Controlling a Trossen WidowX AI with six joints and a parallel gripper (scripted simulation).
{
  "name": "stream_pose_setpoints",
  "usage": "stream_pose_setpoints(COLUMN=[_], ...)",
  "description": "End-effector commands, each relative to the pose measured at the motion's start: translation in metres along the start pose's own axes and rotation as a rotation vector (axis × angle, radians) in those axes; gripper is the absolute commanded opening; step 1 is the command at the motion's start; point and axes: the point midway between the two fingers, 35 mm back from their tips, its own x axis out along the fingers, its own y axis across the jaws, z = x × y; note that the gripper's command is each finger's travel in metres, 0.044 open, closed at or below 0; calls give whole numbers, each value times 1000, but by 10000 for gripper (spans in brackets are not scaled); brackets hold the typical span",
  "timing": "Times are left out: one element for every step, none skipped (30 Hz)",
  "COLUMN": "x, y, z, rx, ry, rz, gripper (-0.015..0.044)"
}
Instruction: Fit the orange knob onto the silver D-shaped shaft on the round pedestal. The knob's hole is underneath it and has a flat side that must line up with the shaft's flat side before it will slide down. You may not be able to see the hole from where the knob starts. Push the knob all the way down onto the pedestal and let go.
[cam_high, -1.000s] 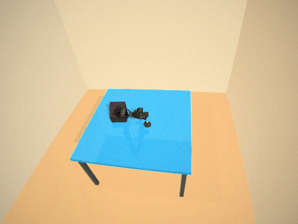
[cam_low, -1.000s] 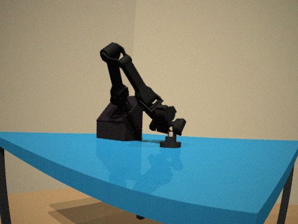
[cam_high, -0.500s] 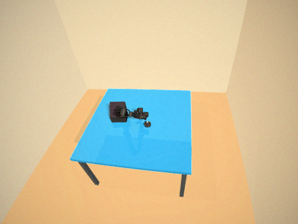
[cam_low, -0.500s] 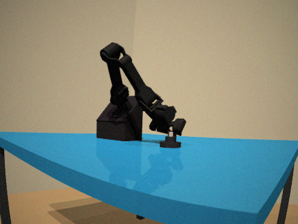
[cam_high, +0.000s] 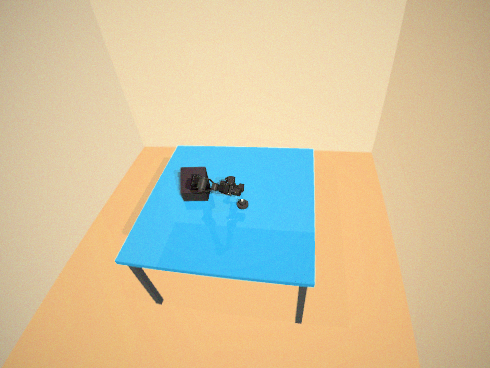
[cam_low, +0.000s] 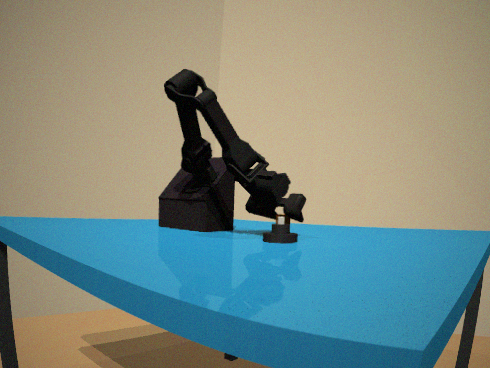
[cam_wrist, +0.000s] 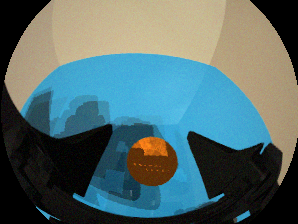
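Observation:
The orange knob (cam_wrist: 152, 161) shows as a round disc between the fingers in the wrist view, its upper part bright and its lower part dark brown. Gaps of blue show on both sides, so nothing is gripped. My gripper (cam_wrist: 150, 132) (cam_low: 281, 210) is open around it, low over the table. The dark round pedestal (cam_high: 242, 205) (cam_low: 280, 237) stands beside the gripper, on the top view's near side. The silver shaft (cam_low: 281, 220) stands up from it, with thin orange-brown edges showing around it. The knob's hole and the shaft's flat side cannot be made out.
The arm's dark box base (cam_high: 194, 192) (cam_low: 196, 215) stands on the blue table (cam_high: 280, 250) (cam_low: 350, 300), left of the pedestal in the top and exterior views. The arm reaches down from it toward the pedestal. Dark reflections of the arm show in the tabletop.

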Motion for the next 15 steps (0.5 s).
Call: stream_pose_setpoints(x=[-16,-23,-31,-37,-41,-42,-42,-42,-41,-39,-37,-34,-33,-33,-34], y=[-4,-4,-3,-2,-1,0,0,0,0,2,5,8,11,13,14], z=[25,37,48,57,63,65,65,65,65,64,64,63,63,63,63], rx=[-8,-8,-8,-8,-8,-8,-8,-8,-3,11,32,54,70,81,87], ry=[1,0,-1,-2,-3,-3,-3,-3,8,43,105,185,270,357,446], rz=[-5,-5,-6,-7,-7,-7,-7,-7,1,25,61,98,127,146,156], gripper=[440,440,440,440,440,440,440,440,440,440,440,440,440,440,440])
